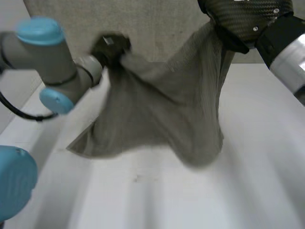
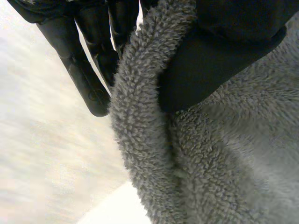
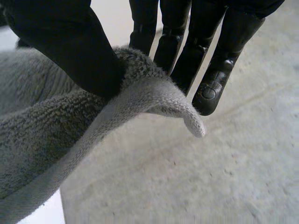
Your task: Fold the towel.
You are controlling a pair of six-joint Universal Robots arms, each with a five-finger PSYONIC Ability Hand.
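Note:
A grey fleecy towel hangs in the air between both hands, and its lower edge drapes onto the white table. My left hand holds an upper corner at the towel's left side. In the left wrist view the thumb presses the towel's edge against the fingers. My right hand holds the other upper corner, higher and to the right. In the right wrist view its thumb pinches the towel's corner against straight fingers.
A beige wall panel stands behind the table. The table's left edge runs beside my left arm.

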